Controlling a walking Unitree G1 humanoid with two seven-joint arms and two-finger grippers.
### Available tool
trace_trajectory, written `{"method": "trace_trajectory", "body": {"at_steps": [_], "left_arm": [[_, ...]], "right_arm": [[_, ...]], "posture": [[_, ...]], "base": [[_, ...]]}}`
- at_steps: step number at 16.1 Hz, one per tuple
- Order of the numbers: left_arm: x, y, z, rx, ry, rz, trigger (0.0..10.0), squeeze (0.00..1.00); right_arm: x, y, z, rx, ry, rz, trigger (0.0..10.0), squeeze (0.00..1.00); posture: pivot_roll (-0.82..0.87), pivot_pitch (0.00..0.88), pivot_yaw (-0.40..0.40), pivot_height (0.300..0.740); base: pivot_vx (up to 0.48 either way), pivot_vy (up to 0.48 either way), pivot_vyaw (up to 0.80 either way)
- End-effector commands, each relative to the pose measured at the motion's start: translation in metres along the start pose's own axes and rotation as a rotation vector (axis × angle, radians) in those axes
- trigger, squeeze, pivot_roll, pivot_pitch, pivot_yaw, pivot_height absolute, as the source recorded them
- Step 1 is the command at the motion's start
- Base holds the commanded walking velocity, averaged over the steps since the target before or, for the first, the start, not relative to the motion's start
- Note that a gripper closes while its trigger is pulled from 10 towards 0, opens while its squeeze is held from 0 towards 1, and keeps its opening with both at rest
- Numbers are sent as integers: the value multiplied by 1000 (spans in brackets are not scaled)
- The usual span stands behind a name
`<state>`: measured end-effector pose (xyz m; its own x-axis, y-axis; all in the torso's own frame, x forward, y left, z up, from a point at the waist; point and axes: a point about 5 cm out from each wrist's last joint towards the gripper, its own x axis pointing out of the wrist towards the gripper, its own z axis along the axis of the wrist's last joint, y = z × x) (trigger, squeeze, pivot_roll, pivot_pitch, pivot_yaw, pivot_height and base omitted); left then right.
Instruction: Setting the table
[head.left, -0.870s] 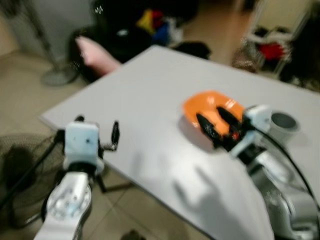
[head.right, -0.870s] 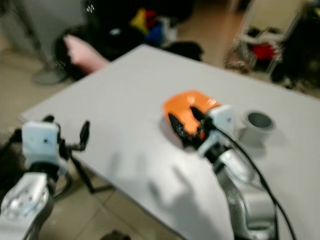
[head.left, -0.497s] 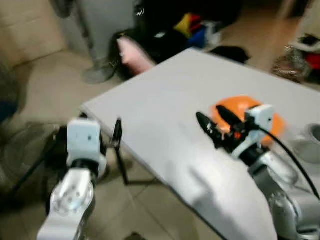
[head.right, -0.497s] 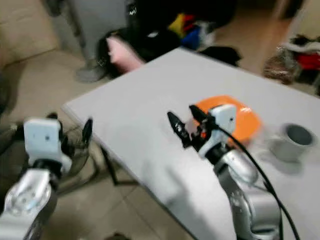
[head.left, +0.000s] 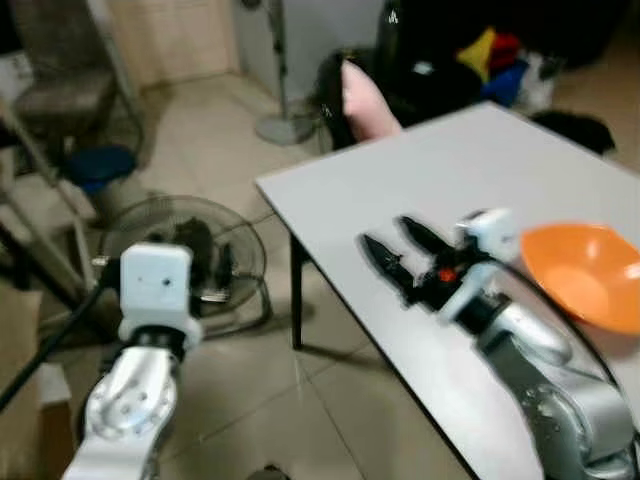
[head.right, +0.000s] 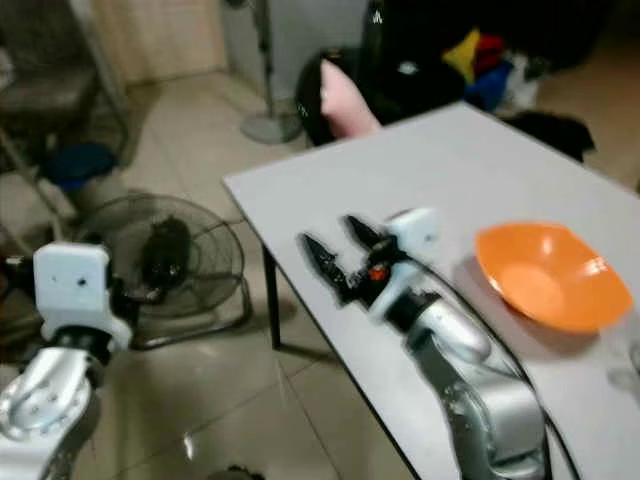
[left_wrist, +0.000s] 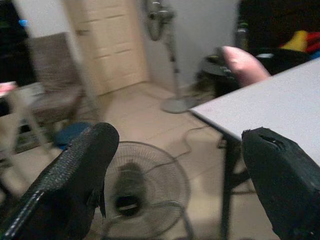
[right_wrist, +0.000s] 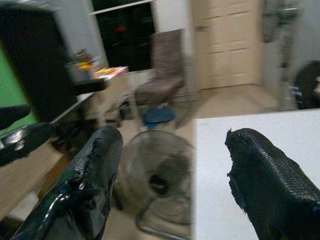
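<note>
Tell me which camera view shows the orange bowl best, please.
The right eye view: the whole orange bowl sits on the white table, beyond the open right gripper. The left eye view cuts its far edge off. The wrist views look toward a floor fan instead.

The orange bowl runs off the edge in the left eye view, and the white table is cut off along that side too. One of the left gripper's fingers shows to the right of its white wrist block. Coloured clutter beyond the table is too blurred to identify.
</note>
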<state>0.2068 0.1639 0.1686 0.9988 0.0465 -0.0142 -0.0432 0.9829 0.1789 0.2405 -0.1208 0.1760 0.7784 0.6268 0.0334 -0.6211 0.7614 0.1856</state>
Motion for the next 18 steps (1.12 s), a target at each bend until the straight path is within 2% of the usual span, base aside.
{"method": "trace_trajectory", "body": {"at_steps": [1,6,8,10,14,17,18], "left_arm": [[0,-2,3,-1,-7,-5,10000,0],[-5,0,2,-12,4,20,10000,0],[-6,3,0,-21,21,61,10000,0],[-5,11,0,-31,38,127,10000,0],[-8,16,-1,-1,28,142,10000,0],[-9,17,-4,-43,37,168,10000,0],[-8,19,-4,-42,43,172,10000,0]], "right_arm": [[-2,-1,3,-11,8,4,10000,0],[-1,6,-5,7,59,60,10000,0],[2,8,-7,4,76,88,10000,0],[5,7,-11,16,86,93,10000,0],[5,2,-20,24,104,60,10000,0],[6,-1,-24,-32,105,25,10000,0],[7,-1,-27,-79,118,16,10000,0]], "posture": [[-45,22,20,740],[-32,26,11,740],[-23,27,1,740],[-18,28,-1,740],[-10,29,2,740],[-11,22,3,740],[-9,21,2,740]], "base": [[0,0,800],[0,0,800],[0,0,800],[0,0,800],[0,0,800],[0,0,0],[277,0,0]]}}
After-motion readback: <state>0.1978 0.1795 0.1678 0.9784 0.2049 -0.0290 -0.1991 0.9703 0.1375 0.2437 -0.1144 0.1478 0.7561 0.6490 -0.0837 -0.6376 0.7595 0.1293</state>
